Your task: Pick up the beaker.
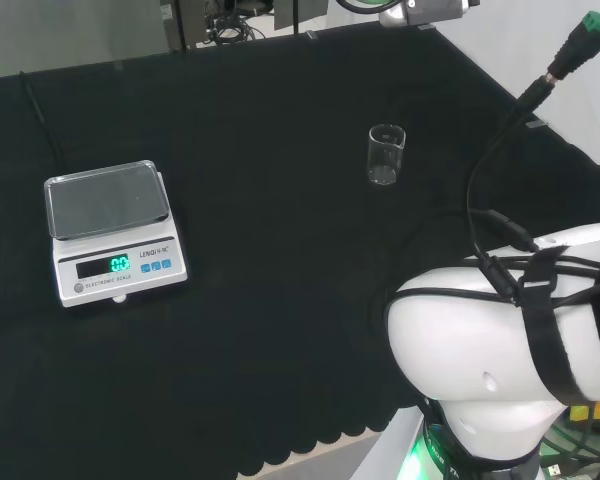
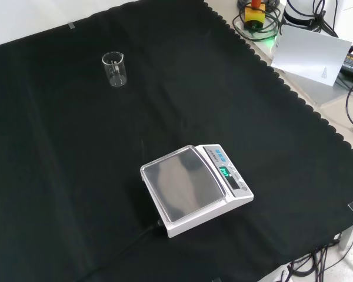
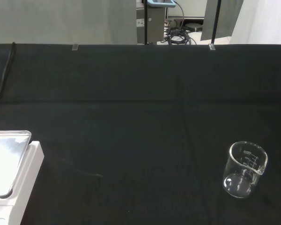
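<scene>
standing upright on the black cloth of the tabletop (image 1: 280, 300), a small clear glass beaker (image 1: 385, 154) is the only glassware in sight. in the head view it sits toward the upper right of the cloth, above and a little left of the arm's big white link (image 1: 500, 350), which is wrapped with black straps and cables. in the front view the beaker (image 2: 115, 69) is near the upper left part of the cloth, well apart from everything else. in the wrist view the beaker (image 3: 245, 169) shows printed graduation marks on its wall and a small pouring lip on its rim; it looks empty, and nothing touches it.

a white electronic scale (image 1: 112, 232) with a shiny metal weighing pan rests on the cloth well apart from the beaker. in the head view it is at the left, with its lit green display facing the near edge. in the front view the scale (image 2: 195, 188) lies below and to the right of the beaker, near the middle of the cloth, with a dark cable running from its lower left corner. in the wrist view a corner of the scale (image 3: 11, 183) and its pan shows at the picture's edge.

whether the robot hand is wide, narrow or holding anything, i cannot tell.
</scene>
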